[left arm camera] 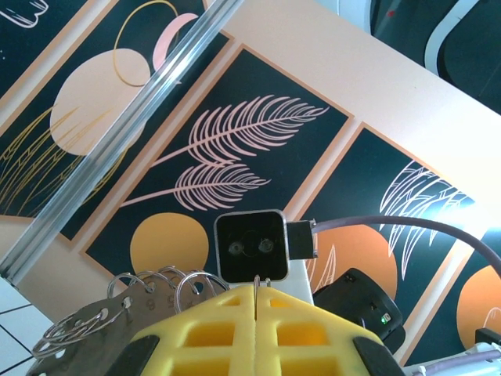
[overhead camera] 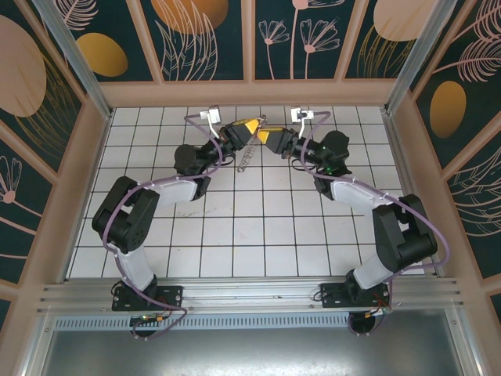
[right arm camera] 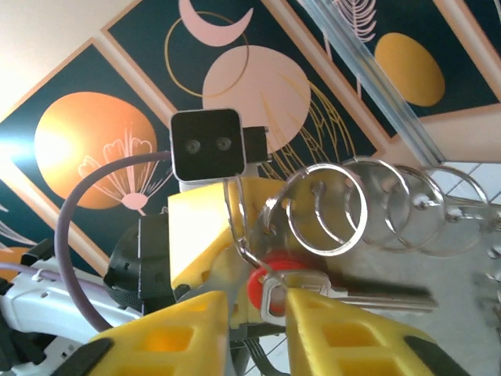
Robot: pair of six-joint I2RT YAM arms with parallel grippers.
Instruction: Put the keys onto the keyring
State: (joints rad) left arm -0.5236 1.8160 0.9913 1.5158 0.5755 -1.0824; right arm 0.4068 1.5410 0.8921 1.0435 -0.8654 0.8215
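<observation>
Both arms are seen raised over the far middle of the bench (overhead camera: 235,227), with their tips brought almost together. The left gripper (overhead camera: 249,125) is seen with its jaws pressed together, a thin wire of the keyring (left arm camera: 109,329) pinched in the seam between them. The small rings of the keyring are fanned out beside the left jaws, and the rest is left hanging below, clear of the bench.

The right gripper (right arm camera: 257,301) is shown with its jaws apart. The key (right arm camera: 257,283) is found just beyond the gap, its red head between the two fingertips and close against them. Whether either finger touches it cannot be told.

The long axis of the key is laid crosswise to the right jaws. The head is nearest the gap, and the blade runs off to the right of the right wrist view, past one fingertip and under the row of small rings. A bent wire from the left jaws is seen coming down to the red head. Whether it passes through the hole in the head cannot be told.

The key is judged far nearer the right jaws than the left, so any further feeding would fall to the right arm. The head would probably have to be pushed along that wire, towards the left jaws.
</observation>
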